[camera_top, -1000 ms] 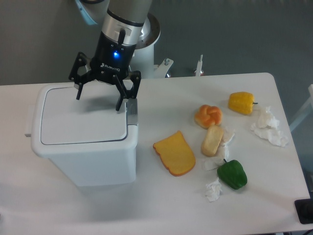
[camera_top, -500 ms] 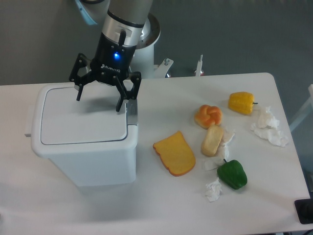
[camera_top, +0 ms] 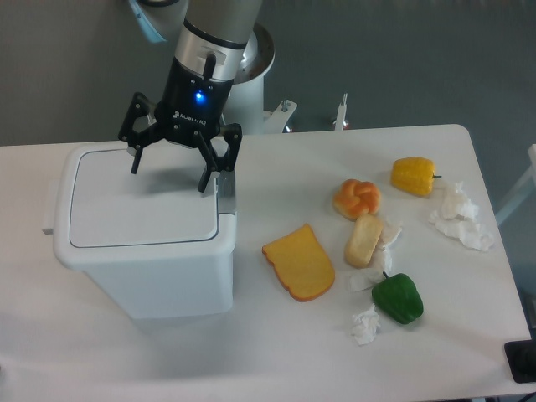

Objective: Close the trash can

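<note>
Trash can point(camera_top: 142, 251) sits on the left of the white table point(camera_top: 276, 352), and you can see its flat lid point(camera_top: 138, 199) lying level inside the rim, with no gap visible along the near or left edge. Compared with the view a second ago, almost nothing has changed: your gripper point(camera_top: 166, 172) has risen by a hair, if at all, and the lid has not moved. That steadiness suggests the lid is already seated and the closing is essentially done.

Your gripper hangs over the rear part of the lid with its two fingers spread wide and nothing between them. Whether the fingertips touch the lid or float just above it, you cannot tell from this angle. The grey latch tab point(camera_top: 225, 188) shows at the can's right rim, just below the right finger; whether it has caught is not visible.

Well apart to the right lie the orange bread slice point(camera_top: 299, 262), bun point(camera_top: 357, 198), pale roll point(camera_top: 364, 240), yellow pepper point(camera_top: 414, 175), green pepper point(camera_top: 397, 298) and crumpled tissues point(camera_top: 459, 216), none in your way.

You can probably lift clear.
</note>
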